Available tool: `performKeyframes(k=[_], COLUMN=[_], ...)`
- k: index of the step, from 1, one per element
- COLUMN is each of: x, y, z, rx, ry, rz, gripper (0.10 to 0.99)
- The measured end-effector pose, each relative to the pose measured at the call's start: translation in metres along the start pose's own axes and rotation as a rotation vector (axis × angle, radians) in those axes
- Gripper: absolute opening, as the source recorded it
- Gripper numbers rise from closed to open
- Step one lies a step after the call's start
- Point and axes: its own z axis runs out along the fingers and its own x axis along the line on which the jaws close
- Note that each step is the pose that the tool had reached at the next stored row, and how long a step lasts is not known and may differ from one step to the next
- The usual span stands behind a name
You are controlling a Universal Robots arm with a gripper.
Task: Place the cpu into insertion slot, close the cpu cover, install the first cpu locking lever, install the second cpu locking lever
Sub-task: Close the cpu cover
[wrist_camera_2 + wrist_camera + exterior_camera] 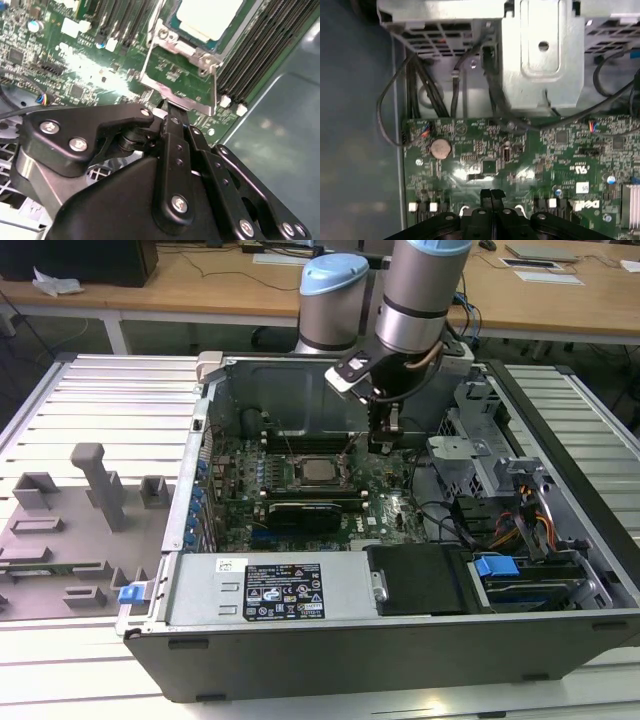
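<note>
The cpu [207, 17] lies silvery side up in the insertion slot [220, 44]; the exterior view shows the cpu [320, 470] mid-board. The cpu cover [212, 90] is swung open beside the slot, green board showing through its cut-out. My gripper [172, 112] is shut, and its tips meet the cover's outer edge. In the exterior view the gripper [384, 445] hangs just to the exterior view's right of the slot, low over the motherboard. The first wrist view shows the gripper [491, 194] with both tips pressed together above the board.
Long black memory slots [260, 55] run beside the socket. A metal drive cage [540, 55] and loose cables [420, 80] sit past the board's edge. The power supply [270, 590] lines the case front. A grey fixture plate [90, 510] lies outside the case.
</note>
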Motion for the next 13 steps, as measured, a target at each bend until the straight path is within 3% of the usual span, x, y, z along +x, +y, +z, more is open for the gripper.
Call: performKeyframes(k=[9, 13], x=[0.006, 0.006], y=[-0.0262, -0.0304], z=[0.0012, 0.0015], rx=[-0.009, -0.01], ry=[0.0002, 0.0002], rz=[0.0, 0.0], gripper=[0.106, 0.106])
